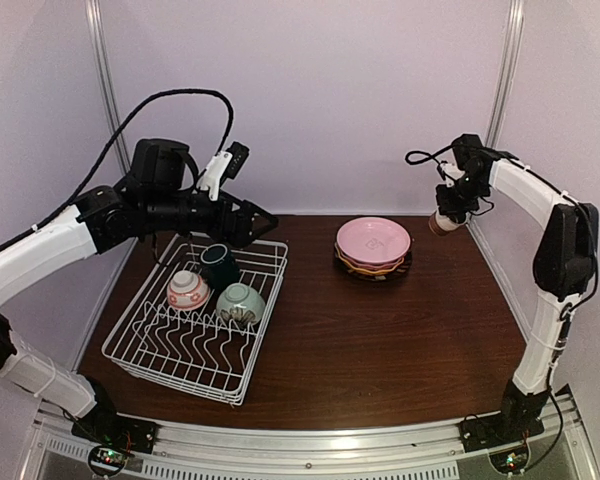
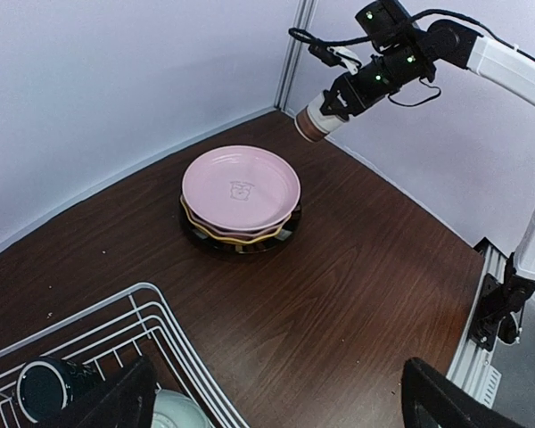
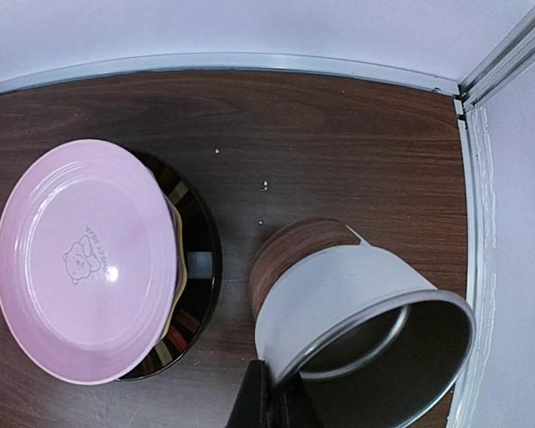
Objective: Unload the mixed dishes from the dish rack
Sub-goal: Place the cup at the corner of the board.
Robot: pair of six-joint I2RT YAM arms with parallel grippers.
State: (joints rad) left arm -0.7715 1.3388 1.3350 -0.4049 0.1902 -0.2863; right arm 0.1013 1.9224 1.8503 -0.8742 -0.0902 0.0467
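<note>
Beige-and-brown ceramic cup (image 3: pixel 339 294) hangs tilted in the right pincer (image 3: pixel 266 399), clamped by its rim above the far right corner of the dark wooden table (image 1: pixel 380 340), near a plate stack topped by a light pink plate (image 1: pixel 373 238). Left pincer (image 1: pixel 263 222) gapes wide over the white wire dish rack (image 1: pixel 130 345), which holds three small cups (image 1: pixel 238 302).

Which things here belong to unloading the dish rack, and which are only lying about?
Job: dish rack; dark green cup, red-patterned cup and pale green cup inside it; stack of plates, pink on top; brown-and-white cup in the right claw; open left claw.
Lying about: pale crumbs on the wooden table.
</note>
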